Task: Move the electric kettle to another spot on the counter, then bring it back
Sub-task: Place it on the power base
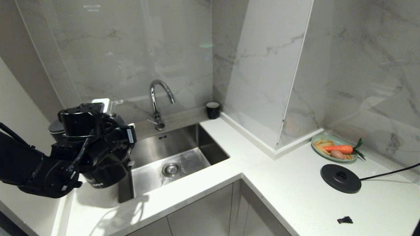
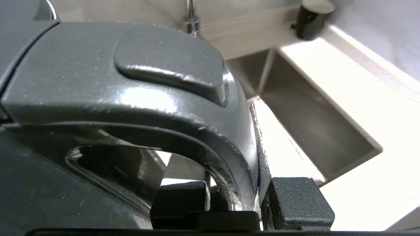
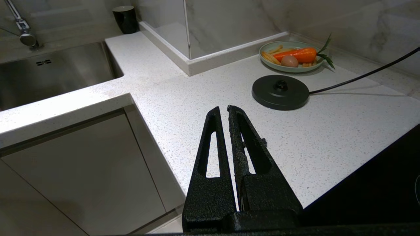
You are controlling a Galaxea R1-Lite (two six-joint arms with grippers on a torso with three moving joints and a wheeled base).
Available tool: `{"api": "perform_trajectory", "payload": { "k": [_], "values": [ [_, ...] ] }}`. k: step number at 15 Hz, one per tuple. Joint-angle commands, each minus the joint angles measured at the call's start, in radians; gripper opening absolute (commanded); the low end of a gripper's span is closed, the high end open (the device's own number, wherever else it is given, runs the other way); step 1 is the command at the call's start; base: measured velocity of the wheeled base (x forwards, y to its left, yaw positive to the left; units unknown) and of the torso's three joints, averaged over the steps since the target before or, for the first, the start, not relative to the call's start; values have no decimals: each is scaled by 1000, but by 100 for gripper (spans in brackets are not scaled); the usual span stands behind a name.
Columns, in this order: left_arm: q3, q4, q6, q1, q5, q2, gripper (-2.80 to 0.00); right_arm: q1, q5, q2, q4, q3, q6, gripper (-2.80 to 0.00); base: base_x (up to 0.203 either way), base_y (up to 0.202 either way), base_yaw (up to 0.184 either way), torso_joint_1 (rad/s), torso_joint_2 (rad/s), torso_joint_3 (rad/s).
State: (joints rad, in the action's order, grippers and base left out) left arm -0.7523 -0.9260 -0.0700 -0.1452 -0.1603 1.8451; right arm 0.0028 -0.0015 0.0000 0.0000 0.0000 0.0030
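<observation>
Your left gripper [image 2: 234, 205] clamps one electric kettle [image 1: 105, 164] by its handle, one sink [image 1: 183, 154] beside it; right gripper [image 3: 228, 109] closed, empty.

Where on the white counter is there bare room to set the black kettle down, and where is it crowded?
Widest bare patch: white speckled stone counter between the steel sink and the flat round black corded base. A narrower strip lies in front of the sink. Crowded: the far right corner, with base, cord and green plate of vegetables; a small black scrap lies near the front edge.
</observation>
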Motion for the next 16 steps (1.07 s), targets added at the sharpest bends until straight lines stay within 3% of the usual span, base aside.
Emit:
{"api": "perform_trajectory", "payload": {
  "k": [1,8,16],
  "values": [
    [1,-5,-1,-19,-21,-18,-280,0,0,-2,0,0,0,-280,0,0,0,0,0,0],
    [1,-6,-1,-22,-21,-18,-280,0,0,-2,0,0,0,-280,-1,1,-9,-1,2,0],
    [1,-7,-1,-38,-20,-27,-280,0,0,-2,0,0,0,-280,2,7,-167,2,3,4]
  ]
}}
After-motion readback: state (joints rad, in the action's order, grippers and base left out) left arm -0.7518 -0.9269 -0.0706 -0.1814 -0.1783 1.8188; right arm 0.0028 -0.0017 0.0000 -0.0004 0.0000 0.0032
